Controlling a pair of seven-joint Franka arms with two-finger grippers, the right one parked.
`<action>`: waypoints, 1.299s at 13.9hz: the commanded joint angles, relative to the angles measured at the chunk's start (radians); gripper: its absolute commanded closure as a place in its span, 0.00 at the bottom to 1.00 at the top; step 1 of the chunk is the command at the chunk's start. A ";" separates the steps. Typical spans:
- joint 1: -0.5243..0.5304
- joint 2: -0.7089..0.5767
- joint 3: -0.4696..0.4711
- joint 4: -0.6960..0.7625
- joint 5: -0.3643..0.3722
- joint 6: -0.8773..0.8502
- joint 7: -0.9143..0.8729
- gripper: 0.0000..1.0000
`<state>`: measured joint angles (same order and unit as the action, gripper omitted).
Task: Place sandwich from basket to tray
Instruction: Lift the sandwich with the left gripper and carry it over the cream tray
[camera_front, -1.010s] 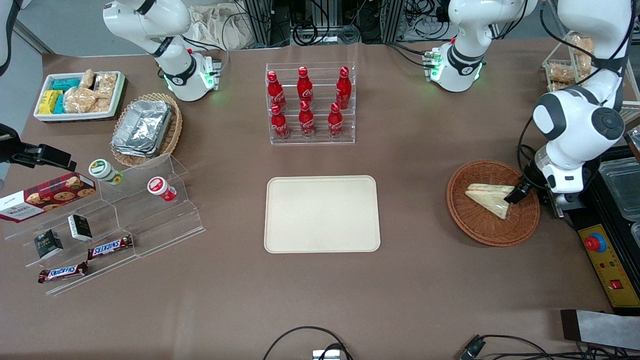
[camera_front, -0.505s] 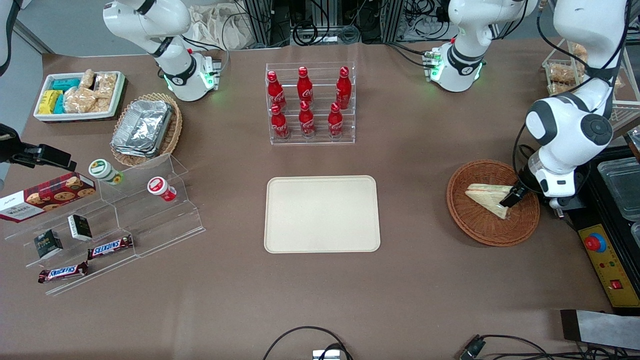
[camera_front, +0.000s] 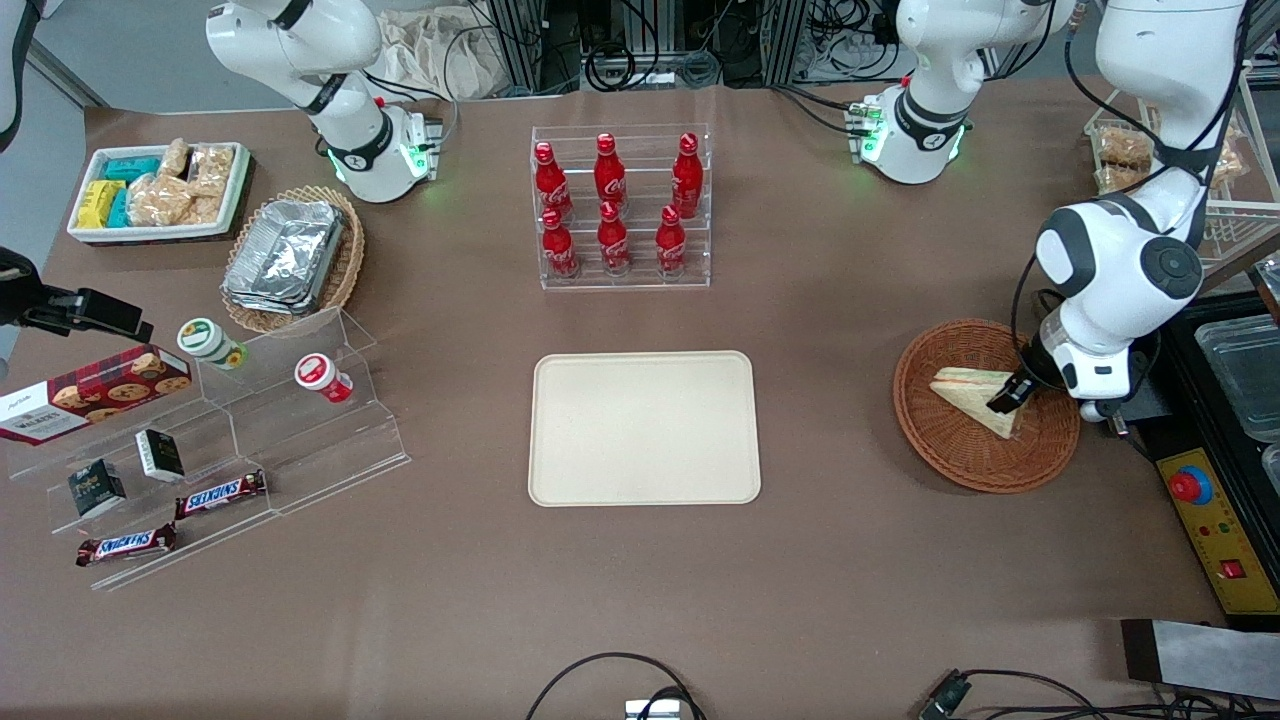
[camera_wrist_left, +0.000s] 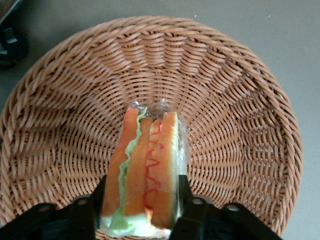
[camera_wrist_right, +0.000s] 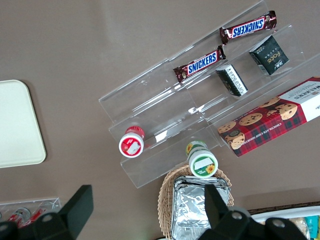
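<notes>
Left gripper: fingers straddling the clear-wrapped triangular sandwich, seemingly clamped | sandwich inside round reddish-brown wicker basket | cream rectangular tray at basket's 9 o'clock, bare | lift, carry, release remain

Gripper over the basket: its finger bases are cut off by the wrist picture's edge, only the fingertips showing either side of the sandwich. Sandwich end nearest the gripper also cut off. Front view: gripper hides part of the sandwich's edge.
</notes>
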<state>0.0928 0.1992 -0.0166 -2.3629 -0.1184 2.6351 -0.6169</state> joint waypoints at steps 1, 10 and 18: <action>-0.013 -0.003 0.000 -0.013 -0.014 0.026 -0.007 0.73; -0.018 -0.187 -0.023 0.051 0.043 -0.235 0.064 0.77; -0.018 -0.213 -0.218 0.410 0.152 -0.701 0.176 0.77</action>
<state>0.0725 -0.0287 -0.1857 -2.0040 0.0161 1.9836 -0.4721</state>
